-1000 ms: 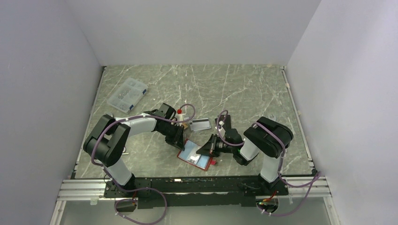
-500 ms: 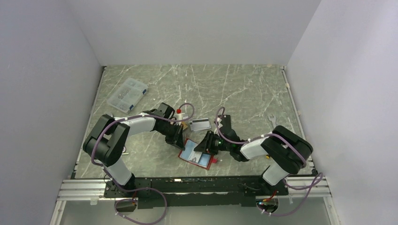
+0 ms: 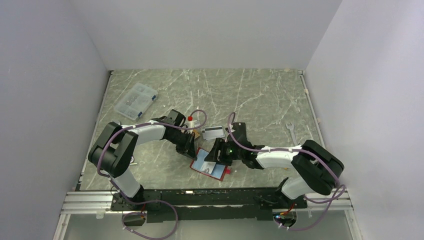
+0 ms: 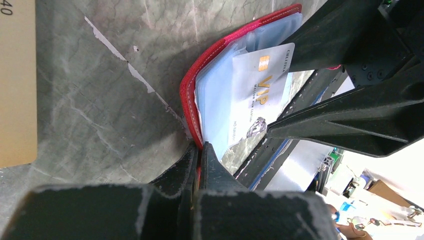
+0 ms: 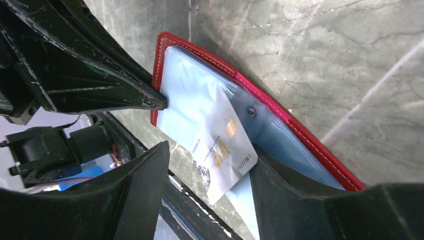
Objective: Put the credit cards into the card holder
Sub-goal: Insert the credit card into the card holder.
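1. On your far left, a gold card [image 4: 17,82] lies flat on the marble table [image 3: 260,95], clear of the holder and not yet stowed. In the overhead view it shows only as a pale scrap near the left arm.
2. Your left gripper [image 4: 199,150] has its jaws pinched tight on the red edge of the card holder [image 3: 210,165], pinning the holder open near the table's front edge, between the two arms.
3. The holder lies flat with its clear pockets face up. Its long axis runs diagonally, from upper left to lower right in the overhead view.
4. A silver-white VIP card [image 5: 225,155] sits part way into a pocket, a good length still sticking out toward the near table edge, its long axis askew to the holder's.
5. Your right gripper [image 5: 210,165] straddles that card with jaws standing apart, gripping nothing.
6. Just behind the holder, another silver card [image 3: 213,133] waits on the table.
7. My judgement: one card is partly seated, at least two remain.
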Controlling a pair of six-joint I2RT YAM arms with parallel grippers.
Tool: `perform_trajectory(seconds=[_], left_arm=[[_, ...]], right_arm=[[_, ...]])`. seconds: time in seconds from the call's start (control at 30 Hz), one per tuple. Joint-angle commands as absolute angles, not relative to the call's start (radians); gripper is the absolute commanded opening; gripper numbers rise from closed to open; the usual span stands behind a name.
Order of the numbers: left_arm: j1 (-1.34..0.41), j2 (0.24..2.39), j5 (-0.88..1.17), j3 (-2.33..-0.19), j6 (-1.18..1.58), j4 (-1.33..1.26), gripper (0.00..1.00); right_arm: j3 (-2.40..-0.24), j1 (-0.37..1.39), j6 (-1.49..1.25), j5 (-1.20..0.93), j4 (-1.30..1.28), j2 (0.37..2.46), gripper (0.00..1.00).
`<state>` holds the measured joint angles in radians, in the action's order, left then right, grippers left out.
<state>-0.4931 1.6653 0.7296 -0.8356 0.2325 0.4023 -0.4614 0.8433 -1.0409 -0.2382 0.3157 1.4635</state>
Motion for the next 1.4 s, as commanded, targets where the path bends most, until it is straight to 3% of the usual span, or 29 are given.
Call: perform_trajectory(seconds=[0.0, 0.2, 0.67, 0.9, 1.17, 1.37], left_arm=[[-0.485, 1.655, 0.72, -0.824, 0.229, 0.393, 0.0], [-0.484, 1.66, 0.725, -0.826, 0.232, 0.393, 0.0], [-0.483, 1.669, 0.727, -0.836, 0.229, 0.399, 0.0], [-0.484, 1.663, 0.733, -0.838, 0.226, 0.401, 0.01], [-0.485, 1.658, 0.752, -0.841, 0.224, 0.398, 0.16], [-0.485, 1.654, 0.75, -0.844, 0.218, 0.402, 0.22]], right_arm=[[-0.476, 0.857, -0.971, -0.106, -0.045, 1.403, 0.62], [-0.52, 0.883, -0.963, -0.051, -0.191, 1.321, 0.58], [-0.574, 0.962, -0.972, -0.046, -0.102, 1.411, 0.24], [-0.585, 0.961, -0.96, -0.05, -0.05, 1.456, 0.23], [-0.664, 0.962, -0.912, -0.044, -0.063, 1.508, 0.21], [-0.704, 0.962, -0.879, -0.045, -0.056, 1.527, 0.21]])
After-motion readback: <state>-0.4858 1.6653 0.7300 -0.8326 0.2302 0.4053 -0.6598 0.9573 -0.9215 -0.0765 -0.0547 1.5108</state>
